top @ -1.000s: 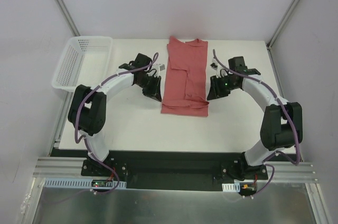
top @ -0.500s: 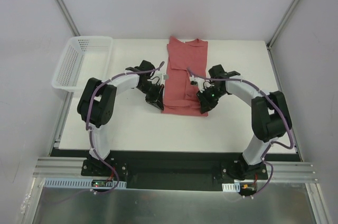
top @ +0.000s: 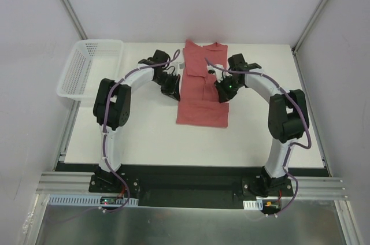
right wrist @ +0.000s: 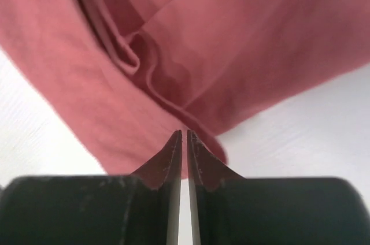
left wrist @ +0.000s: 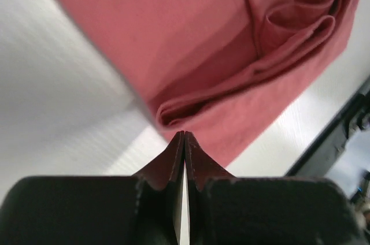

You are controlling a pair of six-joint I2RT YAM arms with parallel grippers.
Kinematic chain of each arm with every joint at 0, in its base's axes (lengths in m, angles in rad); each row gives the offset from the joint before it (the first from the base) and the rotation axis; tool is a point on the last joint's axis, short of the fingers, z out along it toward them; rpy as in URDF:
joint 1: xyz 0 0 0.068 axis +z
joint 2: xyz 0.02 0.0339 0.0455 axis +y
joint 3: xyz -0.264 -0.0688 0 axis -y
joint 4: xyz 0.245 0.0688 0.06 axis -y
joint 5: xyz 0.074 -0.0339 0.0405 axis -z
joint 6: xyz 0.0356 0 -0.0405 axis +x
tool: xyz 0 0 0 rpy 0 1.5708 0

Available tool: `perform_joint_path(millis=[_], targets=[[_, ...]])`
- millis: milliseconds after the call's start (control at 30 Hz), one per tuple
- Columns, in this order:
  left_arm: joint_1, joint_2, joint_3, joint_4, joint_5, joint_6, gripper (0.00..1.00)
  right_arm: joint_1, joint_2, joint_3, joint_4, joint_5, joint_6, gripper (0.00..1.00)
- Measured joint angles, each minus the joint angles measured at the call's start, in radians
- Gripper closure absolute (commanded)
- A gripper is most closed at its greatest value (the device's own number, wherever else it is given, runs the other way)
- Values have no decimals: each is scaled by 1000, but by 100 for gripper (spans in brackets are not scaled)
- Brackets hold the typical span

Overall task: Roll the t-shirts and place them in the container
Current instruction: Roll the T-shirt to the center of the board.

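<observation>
The salmon-red t-shirt (top: pixel 199 112) lies on the white table (top: pixel 150 141) as a long strip folded lengthwise, collar at the far end. My left gripper (top: pixel 171 90) is at the strip's left edge. Its jaws (left wrist: pixel 184 133) are fully shut, tips touching a looped fold of the shirt (left wrist: pixel 202 37), with no cloth visible between them. At the right edge my right gripper (top: pixel 222 93) overlaps the cloth. Its jaws (right wrist: pixel 184 132) stand a thin slit apart over wrinkled folds of the shirt (right wrist: pixel 231 37), with red showing in the slit.
A white perforated basket (top: pixel 87 66) stands at the table's far left corner. Grey walls with metal posts close in the back and sides. The arms' black base rail (top: pixel 185 184) runs along the near edge.
Both grippers closed at the shirt's near corners, then moved toward the far side along its edges. The shirt's near edge lies where it did.
</observation>
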Motion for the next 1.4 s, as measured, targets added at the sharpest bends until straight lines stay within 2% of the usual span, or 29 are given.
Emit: perform_joint_path(millis=[100, 167, 200, 233, 267, 300, 333, 367, 400, 433, 533, 600, 667, 800, 967, 1200, 1333, 1400], targets=[[19, 7, 66, 1, -47, 19, 95, -22, 2, 29, 30, 38, 19, 84], [31, -9, 77, 11, -51, 37, 82, -43, 1, 34, 43, 49, 34, 78], [36, -23, 73, 10, -48, 49, 78, -52, -2, 31, 44, 48, 38, 68], [39, -43, 56, 17, -44, 67, 69, -64, -14, 16, 51, 43, 42, 64], [40, -74, 26, 26, -37, 85, 64, -72, -31, -3, 52, 41, 47, 58], [39, -112, -13, 26, -32, 111, 59, -82, -61, -37, 59, 40, 44, 35], [36, -146, -48, 27, -26, 137, 53, -87, -94, -69, 63, 42, 49, 30], [31, -198, -103, 39, -21, 178, 51, -91, -149, -127, 95, 48, 57, 26], [21, -251, -162, 48, -19, 230, 44, -91, -215, -190, 119, 69, 62, 6], [7, -310, -221, 53, -20, 281, 39, -90, -295, -261, 163, 98, 73, 4], [-60, -455, -365, 82, -36, 448, 37, -84, -557, -454, 302, 189, 103, 4], [-117, -519, -444, 120, -63, 558, 38, -83, -643, -476, 355, 247, 129, 4], [-179, -554, -520, 184, -93, 662, 39, -90, -657, -444, 415, 288, 167, 4], [-232, -548, -621, 282, -150, 809, 42, -179, -650, -416, 473, 205, 232, 4], [-244, -505, -629, 369, -179, 916, 48, -246, -650, -382, 445, 137, 271, 4], [-285, -433, -629, 410, -180, 1017, 51, -270, -683, -396, 403, 119, 237, 4], [-314, -406, -629, 420, -205, 1057, 65, -272, -688, -399, 367, 116, 204, 4], [-331, -385, -629, 424, -232, 1079, 82, -272, -688, -406, 346, 105, 172, 3]])
